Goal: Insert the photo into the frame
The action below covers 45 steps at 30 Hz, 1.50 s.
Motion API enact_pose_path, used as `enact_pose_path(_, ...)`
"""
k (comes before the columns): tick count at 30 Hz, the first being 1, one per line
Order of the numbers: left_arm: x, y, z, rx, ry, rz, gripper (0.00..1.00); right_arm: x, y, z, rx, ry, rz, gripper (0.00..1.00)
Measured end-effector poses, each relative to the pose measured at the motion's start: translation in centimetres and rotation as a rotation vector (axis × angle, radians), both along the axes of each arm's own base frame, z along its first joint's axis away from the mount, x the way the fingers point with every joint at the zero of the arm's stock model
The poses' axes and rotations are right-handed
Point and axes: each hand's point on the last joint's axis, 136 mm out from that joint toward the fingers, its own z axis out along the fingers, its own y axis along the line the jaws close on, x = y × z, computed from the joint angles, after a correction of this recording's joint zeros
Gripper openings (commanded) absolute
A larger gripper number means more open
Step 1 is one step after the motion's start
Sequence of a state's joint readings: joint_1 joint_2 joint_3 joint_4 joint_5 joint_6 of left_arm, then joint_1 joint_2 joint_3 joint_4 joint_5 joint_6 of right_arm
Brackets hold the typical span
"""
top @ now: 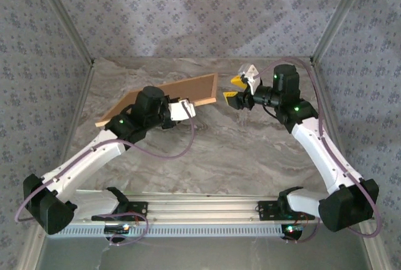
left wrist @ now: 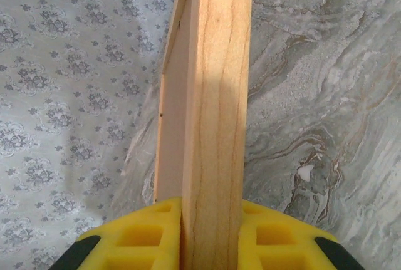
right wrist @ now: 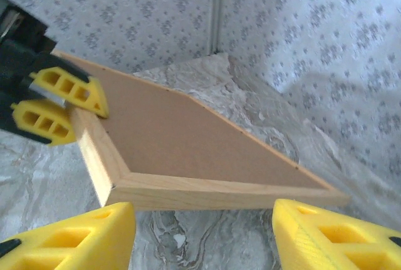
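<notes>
Frame seen from above lies brown board up, long axis left to right, its near rail pinched by the left gripper. The right gripper hangs wide open just off the frame's right end. Left wrist: yellow pads clamp the rail. Right wrist: the frame's short end faces the spread fingers, apart from them.

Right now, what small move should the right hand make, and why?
Probably ease the open right hand forward onto the frame, at its facing edge. The left hand alone holds the frame, by one side, brown back up, and the right hand is just short of it.
</notes>
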<state>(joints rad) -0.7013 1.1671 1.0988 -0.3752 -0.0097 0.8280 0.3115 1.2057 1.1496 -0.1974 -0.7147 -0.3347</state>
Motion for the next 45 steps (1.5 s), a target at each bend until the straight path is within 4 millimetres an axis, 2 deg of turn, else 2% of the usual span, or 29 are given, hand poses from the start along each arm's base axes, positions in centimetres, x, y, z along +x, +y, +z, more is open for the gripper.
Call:
enact_pose_path(6, 0.7, 1.0, 1.7, 0.041, 0.042, 0.01, 0.0, -1.5, 0.9, 1.8, -0.053, -0.093, 0.09, 0.64)
enact_pose_path(10, 1.1, 1.5, 1.7, 0.072, 0.077, 0.016, 0.0, -2.7, 1.9, 2.1, -0.08, -0.125, 0.145, 0.65)
enact_pose_path(16, 0.9, 1.8, 0.7, 0.13, 0.126, -0.003, 0.0, -4.5, 4.0, 0.4, -0.139, -0.123, 0.236, 0.67)
enact_pose_path(27, 0.5, 1.5, -0.2, 0.159, 0.164, -0.04, 0.0, -3.8, 6.4, -3.9, -0.246, -0.082, 0.311, 0.66)
enact_pose_path(40, 0.3, 1.3, -0.6, 0.159, 0.182, -0.057, 0.0, -1.8, 7.7, -6.1, -0.293, -0.082, 0.35, 0.45)
enact_pose_path(45, 0.2, 1.2, -0.7, 0.16, 0.186, -0.061, 0.0, -1.2, 7.9, -6.3, -0.302, -0.103, 0.349, 0.34)
